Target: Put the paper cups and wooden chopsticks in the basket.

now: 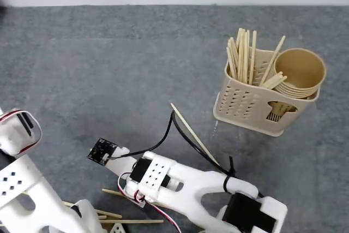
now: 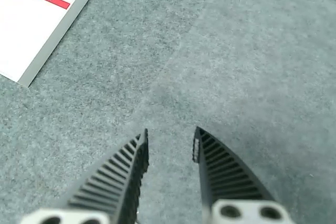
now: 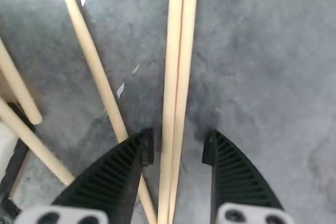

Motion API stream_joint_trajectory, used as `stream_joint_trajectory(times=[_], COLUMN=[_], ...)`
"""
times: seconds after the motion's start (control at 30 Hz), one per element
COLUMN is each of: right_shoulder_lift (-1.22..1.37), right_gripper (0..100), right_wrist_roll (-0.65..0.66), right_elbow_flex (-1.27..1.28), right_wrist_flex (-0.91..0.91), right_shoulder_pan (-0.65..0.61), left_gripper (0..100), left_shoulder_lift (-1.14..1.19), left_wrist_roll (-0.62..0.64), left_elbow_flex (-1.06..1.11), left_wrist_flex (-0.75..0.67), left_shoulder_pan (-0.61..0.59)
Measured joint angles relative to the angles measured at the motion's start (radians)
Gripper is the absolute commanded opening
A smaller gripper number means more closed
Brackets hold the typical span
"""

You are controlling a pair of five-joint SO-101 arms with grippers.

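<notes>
High view: A beige slotted basket (image 1: 245, 105) stands on the grey surface (image 1: 109, 69) toward the far right. Its right compartment holds a stack of paper cups (image 1: 300, 69). A bundle of upright chopsticks (image 1: 242, 53) fills the left compartment, and a few more lean against the cups. A single chopstick (image 1: 193, 132) lies flat on the surface just in front of the basket, apart from it, with a black cable (image 1: 163, 137) crossing its near end. Further loose chopsticks (image 1: 131, 221) lie at the near edge. The right arm (image 1: 180, 181) is folded low over them, and the left arm (image 1: 22, 184) sits at the near left corner.

Left wrist view: The left gripper (image 2: 170, 132) hangs over bare grey surface. Its fingers (image 2: 131, 166) are parted with nothing between them. A white box (image 2: 37, 19) with a red stripe lies flat on the surface, well apart from the gripper.

Right wrist view: The right gripper (image 3: 177, 135) is low over the surface. Its fingers (image 3: 231, 177) are spread on either side of a pair of chopsticks (image 3: 176, 77) lying side by side and touching each other. Clearance is visible on both sides, so no grip is made. Another chopstick (image 3: 97, 72) lies at an angle just beside the pair and passes under one finger. Two more chopstick ends (image 3: 16, 85) lie further out on that side.
</notes>
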Motion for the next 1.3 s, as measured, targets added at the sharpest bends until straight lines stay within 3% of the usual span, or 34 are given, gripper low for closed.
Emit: stream_joint_trajectory(times=[0.2,0.5,0.93,1.3], right_shoulder_lift=[0.015,0.018,0.098,-0.069], right_gripper=[6.3,0.9,0.8,0.8], right_wrist_roll=[0.0,0.086,0.107,0.169], right_elbow_flex=[-0.008,-0.011,-0.092,-0.086], right_wrist_flex=[-0.006,-0.009,0.018,0.146], right_shoulder_pan=[0.051,0.097,0.169,0.316], left_gripper=[14,14,14,14], left_shoulder_lift=[0.0,0.0,0.0,0.0], left_wrist_roll=[0.0,0.0,-0.044,-0.044], left_elbow_flex=[0.0,0.0,0.0,0.0], left_wrist_flex=[0.0,0.0,0.0,0.0], left_shoulder_pan=[0.0,0.0,0.0,0.0])
